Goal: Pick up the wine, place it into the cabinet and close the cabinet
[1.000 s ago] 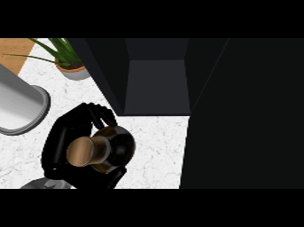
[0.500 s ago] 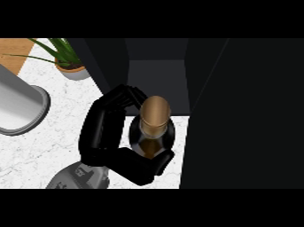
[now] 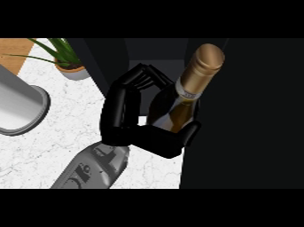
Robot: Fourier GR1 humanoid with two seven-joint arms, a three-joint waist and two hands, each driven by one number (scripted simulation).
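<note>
- While the wine (image 3: 195, 86) leans with its gold-foil top toward the upper right of the frame, its neck and shoulder show against the dark opening of the cabinet (image 3: 259, 115) at centre
- Fingers (image 3: 125, 104) of the left hand (image 3: 144, 133) curl round the bottle's body from the left, thumb hooked under on the right side, so the bottle is held
- Its grey forearm (image 3: 95, 168) comes up from the lower edge, left of centre
- Dark cabinet fills the right half and upper middle of the frame; which part is the door I cannot tell
- White marbled counter (image 3: 43, 150) spreads across the lower left
- Grey cylinder (image 3: 10, 104) lies at the left edge
- Potted plant (image 3: 66, 60) sits in the upper left, just beside the cabinet
- Right hand shows nowhere
</note>
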